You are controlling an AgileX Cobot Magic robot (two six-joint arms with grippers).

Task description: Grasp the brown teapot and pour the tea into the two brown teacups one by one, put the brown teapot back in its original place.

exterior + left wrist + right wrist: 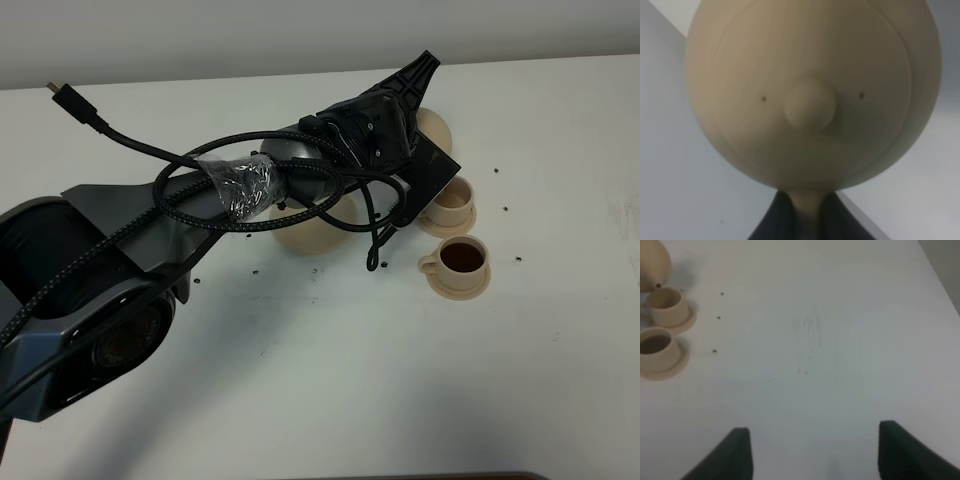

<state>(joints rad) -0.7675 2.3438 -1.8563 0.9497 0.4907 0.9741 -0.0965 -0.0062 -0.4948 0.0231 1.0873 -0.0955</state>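
The brown teapot is held up off the table, mostly hidden behind my left gripper. In the left wrist view its lid and knob fill the frame, and my left gripper is shut on its loop handle. In the right wrist view the teapot has its spout just over the far teacup. The far teacup looks pale inside. The near teacup holds dark tea; it also shows in the right wrist view. The wide saucer lies partly under my left arm. My right gripper is open and empty.
Each cup stands on its own small saucer. Black cables loop over my left arm near the camera. Small dark specks dot the white table around the cups.
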